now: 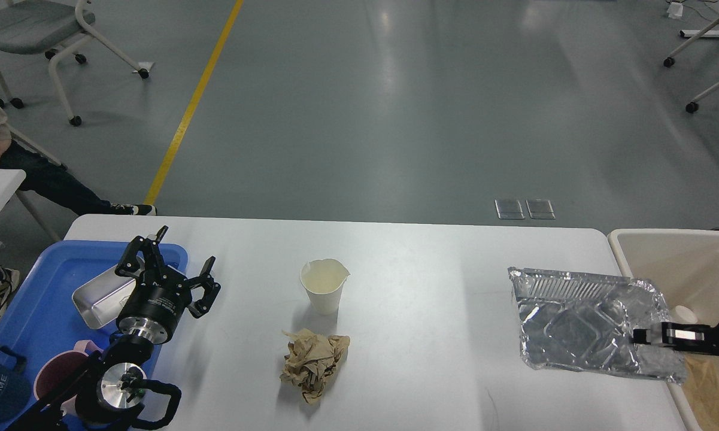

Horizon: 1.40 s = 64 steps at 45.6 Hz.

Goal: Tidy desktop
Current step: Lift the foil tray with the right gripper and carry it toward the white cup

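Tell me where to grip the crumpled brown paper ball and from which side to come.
Come straight down from above with the open left end effector and pinch the crumpled brown paper across its narrower left-right width. It lies loose on the desktop, with no rim or handle, and the paper cup stands just behind it.
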Each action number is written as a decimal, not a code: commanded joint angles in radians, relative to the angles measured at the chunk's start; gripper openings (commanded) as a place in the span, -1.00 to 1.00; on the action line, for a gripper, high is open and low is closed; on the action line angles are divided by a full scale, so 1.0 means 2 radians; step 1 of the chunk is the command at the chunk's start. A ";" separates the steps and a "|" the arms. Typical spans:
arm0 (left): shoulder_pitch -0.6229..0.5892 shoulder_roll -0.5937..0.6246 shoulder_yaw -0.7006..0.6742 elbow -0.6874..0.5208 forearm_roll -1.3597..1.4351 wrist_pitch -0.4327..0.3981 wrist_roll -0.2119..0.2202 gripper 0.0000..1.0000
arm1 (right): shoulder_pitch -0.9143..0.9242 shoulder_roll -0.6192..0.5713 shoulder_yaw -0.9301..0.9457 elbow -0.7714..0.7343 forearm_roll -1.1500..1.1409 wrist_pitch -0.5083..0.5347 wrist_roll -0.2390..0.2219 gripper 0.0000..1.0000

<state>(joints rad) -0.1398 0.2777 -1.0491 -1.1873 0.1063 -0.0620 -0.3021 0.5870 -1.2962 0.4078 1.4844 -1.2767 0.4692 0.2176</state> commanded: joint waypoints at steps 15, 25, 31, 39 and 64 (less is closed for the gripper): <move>0.019 0.011 -0.005 -0.016 0.007 0.006 -0.002 0.93 | 0.094 0.155 -0.060 -0.067 -0.020 0.014 -0.018 -1.00; 0.017 0.010 -0.008 -0.042 0.054 0.007 -0.033 0.93 | 0.218 0.264 -0.188 -0.155 0.005 0.014 -0.017 -1.00; 0.017 0.008 -0.001 -0.042 0.057 0.021 -0.026 0.93 | 0.257 0.320 -0.226 -0.192 0.024 0.014 -0.017 -1.00; 0.017 0.008 0.000 -0.041 0.057 0.033 -0.014 0.93 | 0.280 0.380 -0.254 -0.236 0.044 0.015 -0.015 -1.00; 0.011 0.016 0.001 -0.067 0.058 0.058 0.011 0.93 | 0.319 0.477 -0.307 -0.297 0.090 0.022 -0.014 -1.00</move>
<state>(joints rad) -0.1135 0.2917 -1.0520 -1.2881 0.2147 0.0211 -0.2848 1.2269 -0.3438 -0.2032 0.8932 -1.0973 0.5123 0.1902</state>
